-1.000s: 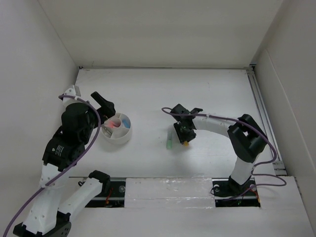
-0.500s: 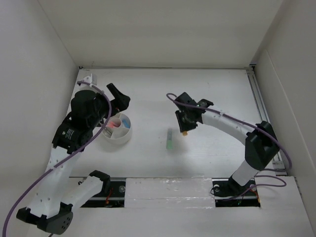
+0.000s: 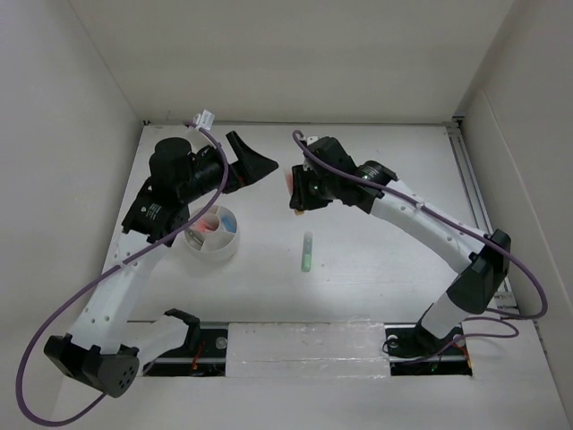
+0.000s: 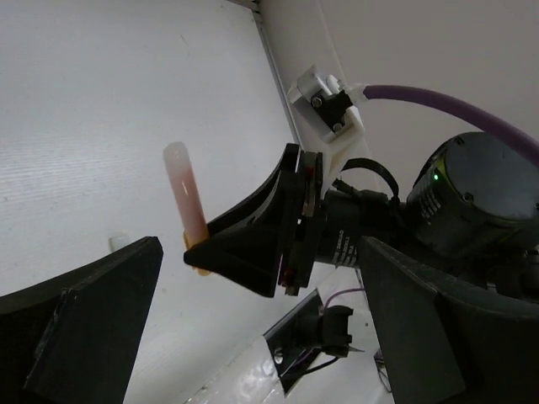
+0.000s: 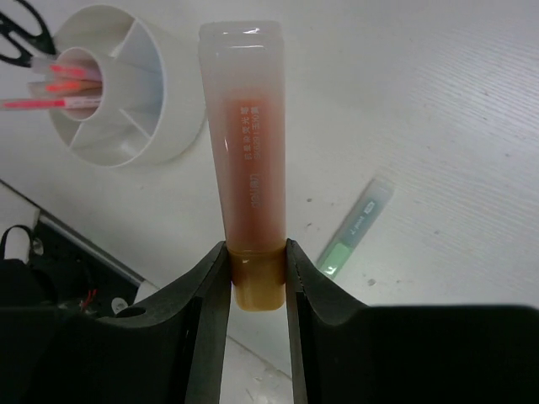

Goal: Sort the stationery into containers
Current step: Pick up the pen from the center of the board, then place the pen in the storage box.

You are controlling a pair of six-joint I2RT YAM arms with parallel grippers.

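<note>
- Two black grippers are up off the white table (image 3: 385,269) and face each other near the middle of the top view, close together but not touching.
- The right gripper (image 5: 258,252) is clamped on the orange marker (image 5: 248,135). Its smooth, curved black fingers (image 5: 210,286) pinch the short amber cap at one end.
- The marker is a long, slim stick with a frosted, translucent barrel. The barrel is orange inside, pale at its rounded free end, and has fine print along its side. It juts out crosswise to the fingers.
- The left gripper (image 3: 255,161) holds nothing, and its flat matte fingers are spread wide. In its wrist camera, the marker and the right gripper appear in the gap between those fingers.
- The green marker (image 3: 307,252) lies flat on the table. It is a slim translucent stick with a paler green patch, nearer the arm bases than the right gripper and well apart from the tub.
- The tub (image 3: 215,253) is round, low, white plastic with thin partition walls dividing it into wedges. It sits under the left arm.
- Thin pink pens (image 5: 59,84) stand bundled in the tub's small central cup.
- Something blue (image 3: 228,218) shows in one wedge.
- The black loop of the scissors (image 5: 21,34) shows at the tub's far side in the right wrist view.
</note>
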